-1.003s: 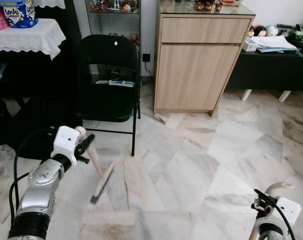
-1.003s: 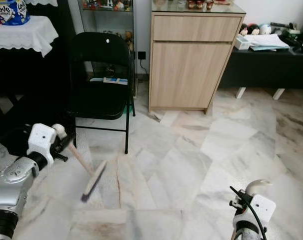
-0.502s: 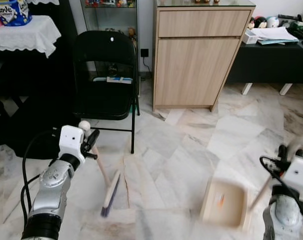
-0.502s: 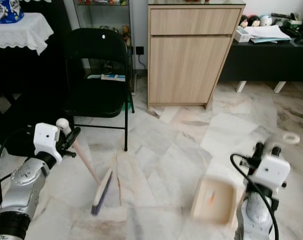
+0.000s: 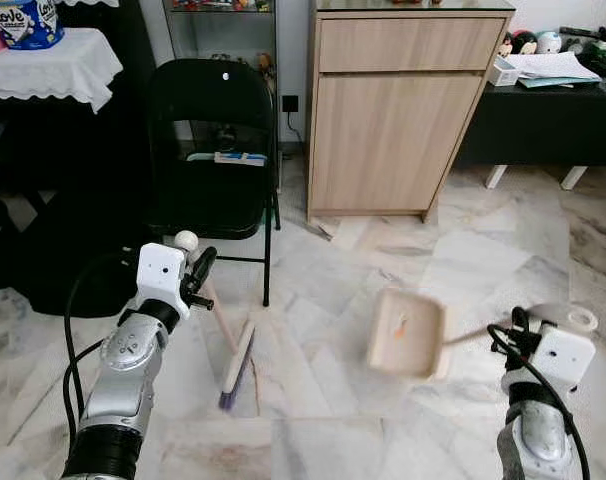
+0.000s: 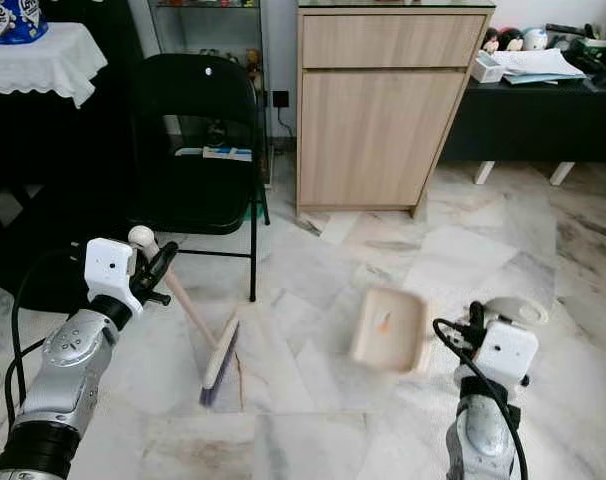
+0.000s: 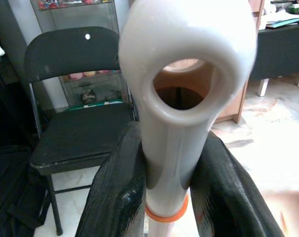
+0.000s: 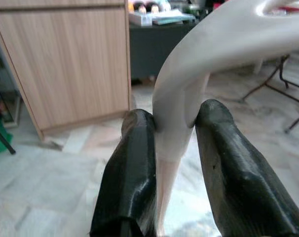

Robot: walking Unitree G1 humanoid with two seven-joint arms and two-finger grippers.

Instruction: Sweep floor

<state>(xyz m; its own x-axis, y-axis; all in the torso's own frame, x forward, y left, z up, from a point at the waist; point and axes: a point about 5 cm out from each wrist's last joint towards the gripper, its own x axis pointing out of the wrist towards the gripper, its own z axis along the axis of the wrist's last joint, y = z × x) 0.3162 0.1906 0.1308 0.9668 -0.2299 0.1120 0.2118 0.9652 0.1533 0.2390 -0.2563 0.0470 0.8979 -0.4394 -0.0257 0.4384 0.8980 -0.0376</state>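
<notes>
"love" on blue tub (image 5: 23,22)

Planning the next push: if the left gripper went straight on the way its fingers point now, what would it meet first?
Most likely the black folding chair. The left gripper, shut on the broom handle, looks along its fingers at the seat and backrest; depth is unclear.

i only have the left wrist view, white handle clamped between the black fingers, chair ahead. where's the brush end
Observer: The brush head of the pale long-handled broom rests on the marble floor, in front of the black folding chair.
Operator: what's the other arm got
Observer: The right gripper is shut on the cream dustpan handle.
Operator: pan on the floor?
Observer: Can't tell; the cream dustpan is blurred, with a small orange bit in it.
</notes>
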